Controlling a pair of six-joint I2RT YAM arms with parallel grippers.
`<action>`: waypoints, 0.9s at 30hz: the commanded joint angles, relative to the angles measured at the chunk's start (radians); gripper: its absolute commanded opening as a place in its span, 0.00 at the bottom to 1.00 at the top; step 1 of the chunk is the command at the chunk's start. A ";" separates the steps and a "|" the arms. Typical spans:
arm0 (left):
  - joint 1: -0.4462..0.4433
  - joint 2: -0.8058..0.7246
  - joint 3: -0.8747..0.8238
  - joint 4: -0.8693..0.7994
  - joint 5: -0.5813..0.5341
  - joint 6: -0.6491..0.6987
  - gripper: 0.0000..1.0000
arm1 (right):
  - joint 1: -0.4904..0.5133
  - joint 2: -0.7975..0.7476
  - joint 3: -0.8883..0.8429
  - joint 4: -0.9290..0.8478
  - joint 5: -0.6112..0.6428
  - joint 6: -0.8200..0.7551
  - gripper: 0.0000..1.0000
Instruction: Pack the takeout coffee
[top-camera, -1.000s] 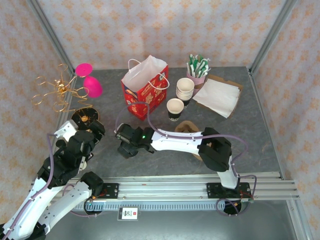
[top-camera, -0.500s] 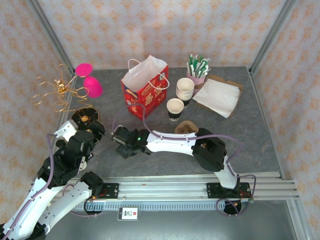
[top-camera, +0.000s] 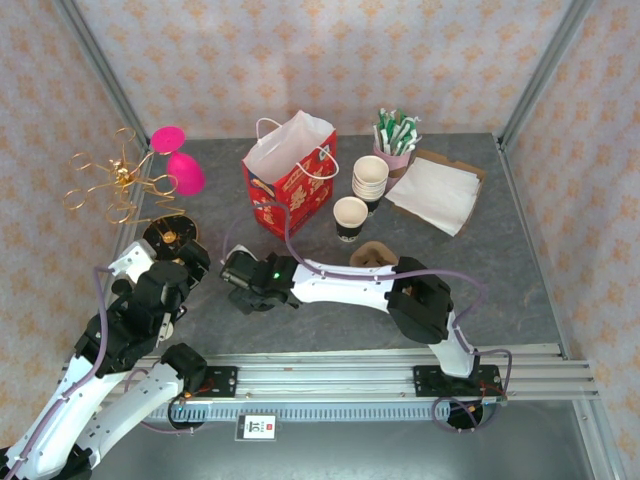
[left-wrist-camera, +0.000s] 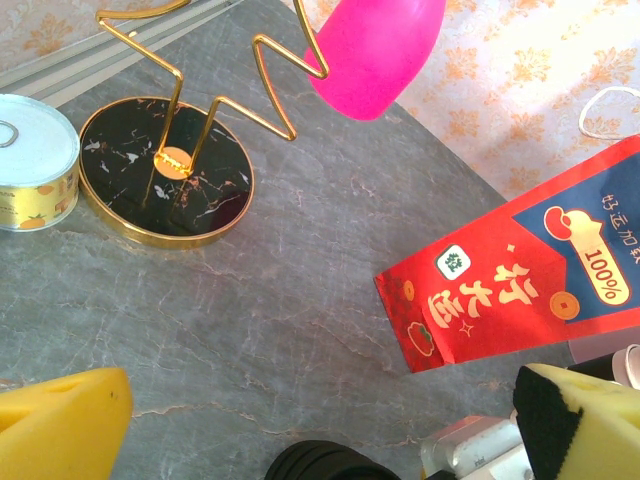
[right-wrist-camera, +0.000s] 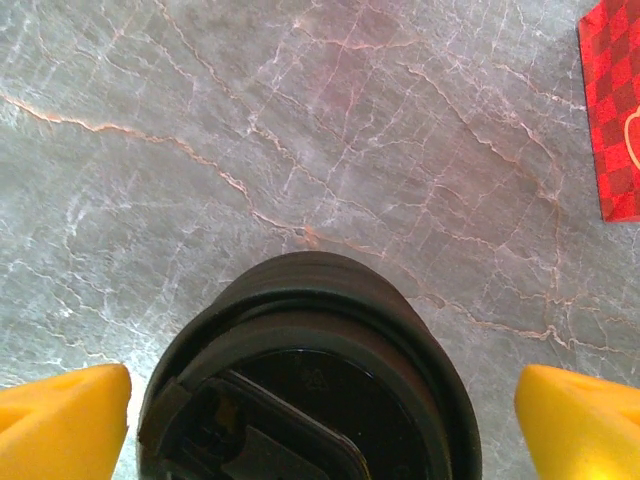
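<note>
Grey veined stone covers the tabletop (top-camera: 500, 270), and on my screens most of the clutter sits toward the far side. My right hand (top-camera: 240, 282) hangs over a black lid (right-wrist-camera: 310, 330) lying left of the middle. Its 2 yellow pads (right-wrist-camera: 60, 425) are spread wide, 1 on each side of the lid with bare stone showing in the gaps, so it is open and grips nothing. My left hand (left-wrist-camera: 318, 420) is open too, pads far apart, above the near left of the tabletop.

Just beyond the lid stands a red paper bag (top-camera: 290, 175), upright, mouth open. Right of the bag is 1 paper cup (top-camera: 350, 218) with no lid on it, and behind that a stack of cups (top-camera: 370, 180). A pink pot of green-and-white sticks (top-camera: 396, 140) stands at the back, beside white napkins (top-camera: 435, 192) on a brown tray.

My right arm stretches across in front of the cup and partly hides a brown cardboard piece (top-camera: 372, 254). To the left, a gold wire stand (left-wrist-camera: 165, 170) on a round black base rises close to my left hand, with pink shapes (top-camera: 180, 172) among its wires. A small tin (left-wrist-camera: 35, 160) is touching or just beside the base; I cannot tell which.

Pale patterned paper lines the 3 walls, with metal posts at the far corners and a metal rail along the near edge.
</note>
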 joint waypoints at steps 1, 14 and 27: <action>-0.007 -0.010 0.028 -0.017 -0.035 0.006 0.99 | 0.006 -0.009 0.043 -0.070 0.048 0.049 1.00; -0.007 -0.042 0.049 -0.074 -0.054 -0.007 0.99 | 0.021 0.046 0.146 -0.229 0.081 0.331 0.95; -0.007 -0.075 0.043 -0.089 -0.060 -0.020 0.99 | 0.052 0.123 0.230 -0.306 0.176 0.378 0.90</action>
